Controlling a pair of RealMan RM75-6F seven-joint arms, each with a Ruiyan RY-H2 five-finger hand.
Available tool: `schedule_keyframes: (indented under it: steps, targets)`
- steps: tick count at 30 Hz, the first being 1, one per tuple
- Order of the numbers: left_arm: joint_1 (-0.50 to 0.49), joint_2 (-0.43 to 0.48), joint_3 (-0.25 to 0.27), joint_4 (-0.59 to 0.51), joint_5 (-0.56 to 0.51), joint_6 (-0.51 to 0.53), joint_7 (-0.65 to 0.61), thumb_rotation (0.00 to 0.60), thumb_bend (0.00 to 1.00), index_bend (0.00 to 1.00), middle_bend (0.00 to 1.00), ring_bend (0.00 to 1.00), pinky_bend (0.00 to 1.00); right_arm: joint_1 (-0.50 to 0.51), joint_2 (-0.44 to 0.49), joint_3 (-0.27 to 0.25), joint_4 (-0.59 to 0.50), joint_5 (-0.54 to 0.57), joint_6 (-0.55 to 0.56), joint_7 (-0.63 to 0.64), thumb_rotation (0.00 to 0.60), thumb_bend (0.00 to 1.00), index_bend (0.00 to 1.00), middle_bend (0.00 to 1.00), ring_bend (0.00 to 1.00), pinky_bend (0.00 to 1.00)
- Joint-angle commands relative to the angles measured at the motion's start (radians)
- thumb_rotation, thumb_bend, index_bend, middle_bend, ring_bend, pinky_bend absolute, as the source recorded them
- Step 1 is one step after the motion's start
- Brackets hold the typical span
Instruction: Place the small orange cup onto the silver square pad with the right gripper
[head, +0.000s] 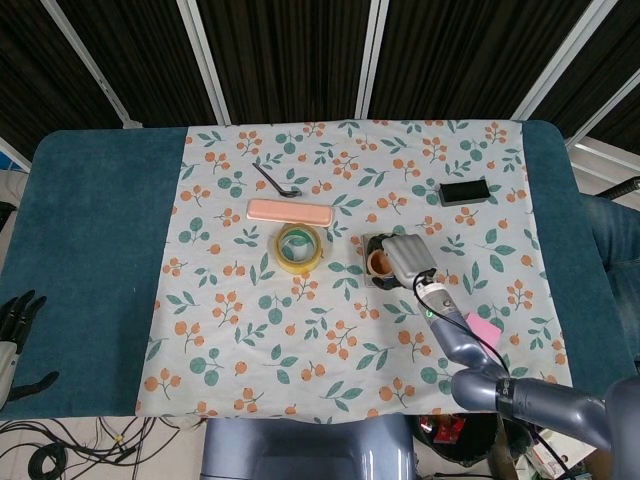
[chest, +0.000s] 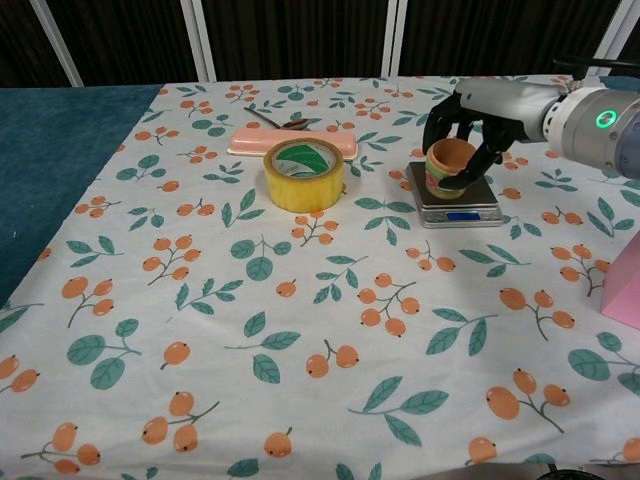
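Observation:
My right hand (chest: 478, 110) (head: 404, 258) grips the small orange cup (chest: 447, 167) (head: 379, 263), fingers wrapped round its sides. The cup is upright over the silver square pad (chest: 457, 203), a small scale with a blue display; whether it touches the plate I cannot tell. In the head view the hand and cup cover nearly the whole pad (head: 377, 283). My left hand (head: 14, 330) shows only in the head view, at the far left edge above the blue cloth, fingers spread and holding nothing.
A yellow tape roll (chest: 304, 173) stands left of the pad, with a pink bar (chest: 292, 141) and a dark spoon (head: 274, 183) behind it. A black box (head: 464, 191) lies at the back right. A pink cube (chest: 624, 281) sits at the right edge.

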Motion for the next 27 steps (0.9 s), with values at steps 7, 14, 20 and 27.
schedule_keyframes:
  steps: [7, 14, 20, 27]
  targets:
    - [0.0, 0.002, -0.001, 0.001, -0.003, -0.001, -0.008, 0.6, 0.13, 0.04, 0.0, 0.0, 0.27, 0.053, -0.071, 0.036, 0.189, 0.066, -0.112, 0.054, 0.6, 0.35, 0.32, 0.43, 0.53, 0.52]
    - [0.0, 0.004, -0.001, 0.0, -0.004, -0.002, -0.008, 0.6, 0.13, 0.05, 0.0, 0.0, 0.27, 0.063, -0.074, 0.034, 0.234, 0.095, -0.156, 0.061, 0.6, 0.09, 0.11, 0.01, 0.15, 0.23]
    - [0.0, 0.004, 0.0, 0.002, -0.004, -0.003, -0.007, 0.6, 0.13, 0.05, 0.0, 0.0, 0.27, 0.053, -0.033, 0.038, 0.192, 0.101, -0.159, 0.071, 0.6, 0.07, 0.08, 0.0, 0.12, 0.21]
    - [0.001, 0.003, 0.0, 0.001, -0.004, -0.001, -0.004, 0.6, 0.13, 0.05, 0.0, 0.0, 0.27, -0.031, 0.124, 0.082, -0.037, -0.013, 0.022, 0.113, 0.6, 0.07, 0.08, 0.0, 0.13, 0.21]
